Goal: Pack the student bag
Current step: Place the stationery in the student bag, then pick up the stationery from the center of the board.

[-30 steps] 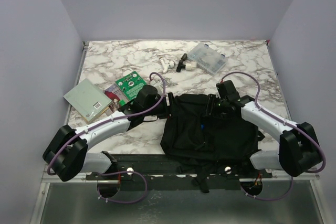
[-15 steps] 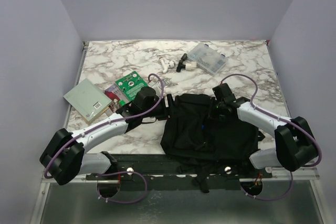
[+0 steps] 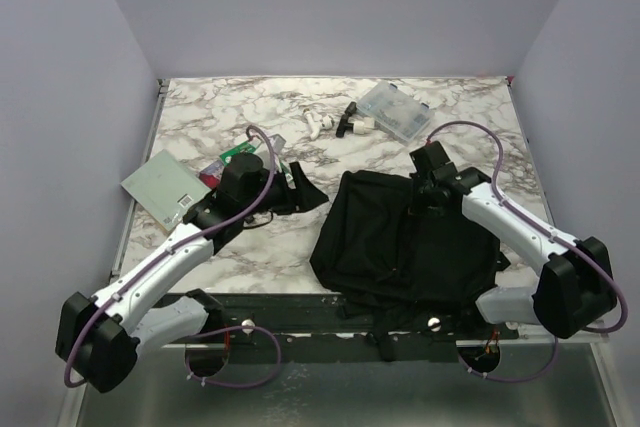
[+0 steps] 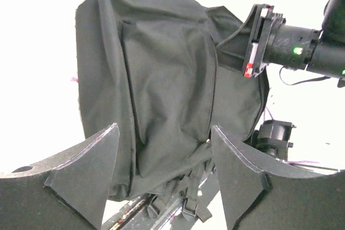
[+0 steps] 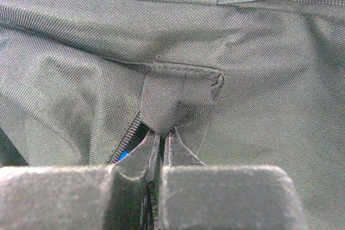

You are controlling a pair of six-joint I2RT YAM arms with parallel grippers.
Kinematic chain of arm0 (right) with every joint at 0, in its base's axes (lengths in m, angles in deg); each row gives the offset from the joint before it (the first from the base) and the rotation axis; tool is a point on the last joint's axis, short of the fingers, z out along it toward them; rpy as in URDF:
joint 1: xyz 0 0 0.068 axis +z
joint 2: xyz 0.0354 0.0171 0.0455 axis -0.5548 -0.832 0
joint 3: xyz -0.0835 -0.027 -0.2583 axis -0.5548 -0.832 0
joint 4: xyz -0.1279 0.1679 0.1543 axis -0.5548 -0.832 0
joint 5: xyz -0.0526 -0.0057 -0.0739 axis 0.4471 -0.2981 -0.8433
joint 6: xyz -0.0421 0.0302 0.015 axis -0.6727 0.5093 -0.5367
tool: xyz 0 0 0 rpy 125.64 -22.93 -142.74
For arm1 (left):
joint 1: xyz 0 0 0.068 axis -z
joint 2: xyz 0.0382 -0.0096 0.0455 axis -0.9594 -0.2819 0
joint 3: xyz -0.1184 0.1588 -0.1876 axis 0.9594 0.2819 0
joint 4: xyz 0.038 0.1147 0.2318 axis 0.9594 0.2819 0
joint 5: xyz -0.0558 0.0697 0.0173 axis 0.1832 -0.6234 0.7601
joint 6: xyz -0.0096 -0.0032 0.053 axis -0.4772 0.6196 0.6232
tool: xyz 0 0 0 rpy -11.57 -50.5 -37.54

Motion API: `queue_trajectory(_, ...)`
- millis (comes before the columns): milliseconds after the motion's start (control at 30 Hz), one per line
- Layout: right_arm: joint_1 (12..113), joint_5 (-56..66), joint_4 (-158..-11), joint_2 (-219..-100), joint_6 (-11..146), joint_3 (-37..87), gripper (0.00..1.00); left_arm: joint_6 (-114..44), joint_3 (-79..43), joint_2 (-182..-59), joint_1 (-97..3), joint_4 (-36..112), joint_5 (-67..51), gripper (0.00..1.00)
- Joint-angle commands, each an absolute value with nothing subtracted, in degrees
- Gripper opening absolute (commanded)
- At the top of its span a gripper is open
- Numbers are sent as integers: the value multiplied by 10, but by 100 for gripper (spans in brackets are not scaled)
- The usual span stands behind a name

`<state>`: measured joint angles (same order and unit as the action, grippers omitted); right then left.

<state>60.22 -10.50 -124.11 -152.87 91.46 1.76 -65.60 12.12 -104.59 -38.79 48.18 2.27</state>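
The student bag [image 3: 400, 242], a large black fabric backpack, lies on the marble table near the front edge, right of centre. My right gripper [image 3: 425, 194] sits at the bag's far edge. In the right wrist view its fingertips [image 5: 161, 136] are pinched shut on a small black fabric tab [image 5: 180, 98] beside a zipper. My left gripper [image 3: 300, 192] hovers just left of the bag, apart from it. Its fingers [image 4: 86, 171] stand open around nothing, and the student bag [image 4: 161, 74] lies beyond them.
A clear plastic compartment box [image 3: 395, 110] stands at the back with small white and black items [image 3: 335, 124] beside it. A grey book [image 3: 168, 190] and a green card [image 3: 238, 154] lie at the left, partly under my left arm. The bag's straps [image 3: 385, 332] hang over the front edge.
The right gripper has shut on the bag's tab. The left arm has drawn back to the left, away from the bag, with its jaws slightly wider. The bag's far edge has shifted.
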Motion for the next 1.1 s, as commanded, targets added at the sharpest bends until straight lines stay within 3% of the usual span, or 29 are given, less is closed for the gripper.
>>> queue_trajectory(0, 602, -110, -1244, -1551, 885, 60, 1, -612, 83, -1001, -443, 560, 50, 72)
queue_trajectory(67, 602, -109, -1235, -1556, 877, 65, 9, -592, 73, -982, -454, 583, 41, 75)
queue_trajectory(133, 602, -116, -1243, -1559, 875, 75, 24, -575, 52, -973, -467, 623, 33, 76)
queue_trajectory(267, 602, -109, -1249, -1539, 861, 83, 36, -519, 13, -954, -485, 678, 13, 82)
queue_trajectory(600, 642, -101, -1243, -1550, 855, 189, 51, -380, -76, -899, -517, 744, -186, 93)
queue_trajectory(767, 733, -46, -1116, -1619, 895, 214, 63, -371, -12, -839, -518, 679, -250, 95)
queue_trajectory(1067, 886, -25, -872, -1813, 958, 253, 73, -366, 80, -730, -549, 610, -292, 98)
